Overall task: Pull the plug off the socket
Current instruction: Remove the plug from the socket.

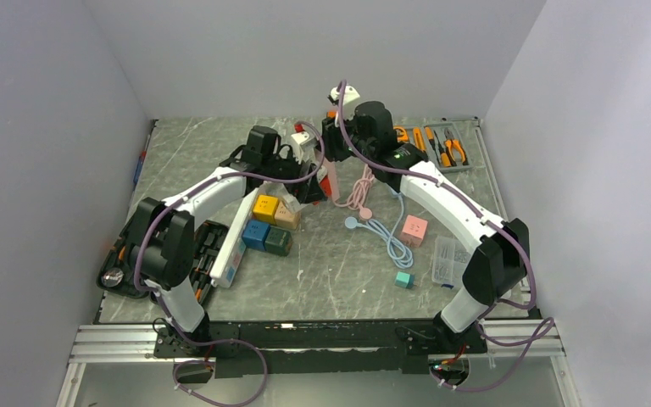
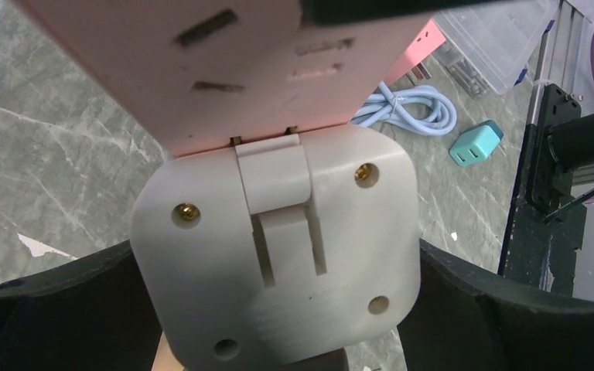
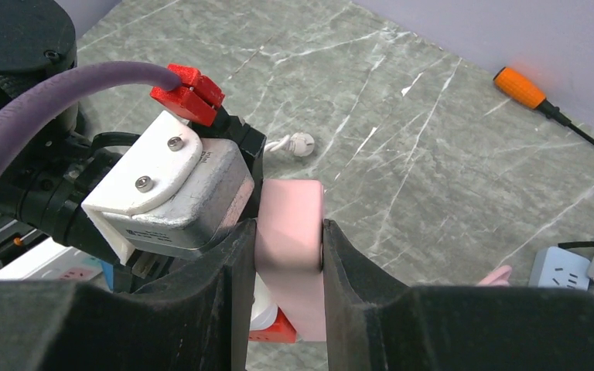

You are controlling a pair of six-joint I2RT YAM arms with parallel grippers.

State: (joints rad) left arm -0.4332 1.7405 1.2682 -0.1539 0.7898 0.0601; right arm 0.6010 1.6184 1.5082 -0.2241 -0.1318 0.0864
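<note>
A white plug (image 2: 278, 255) sits against the end of a pink socket block (image 2: 224, 69). Two brass prong tips show in the thin gap between them. My left gripper (image 2: 278, 305) is open around the plug, with dark fingers (image 2: 62, 309) on both sides. My right gripper (image 3: 288, 255) is shut on the pink socket block (image 3: 290, 224) and holds it off the table. In the top view both grippers meet at the table's middle back, left gripper (image 1: 305, 182) and right gripper (image 1: 332, 161), with the pink block (image 1: 336, 182) between them.
Coloured cubes (image 1: 267, 222) and a white power strip (image 1: 230, 242) lie below the left arm, with a black tool case (image 1: 127, 263) at the far left. A pink cable (image 1: 360, 191), blue cable (image 1: 386, 233), pink adapter (image 1: 414, 229), teal adapter (image 1: 403, 280), clear box (image 1: 447, 259) and pliers tray (image 1: 441, 144) lie to the right.
</note>
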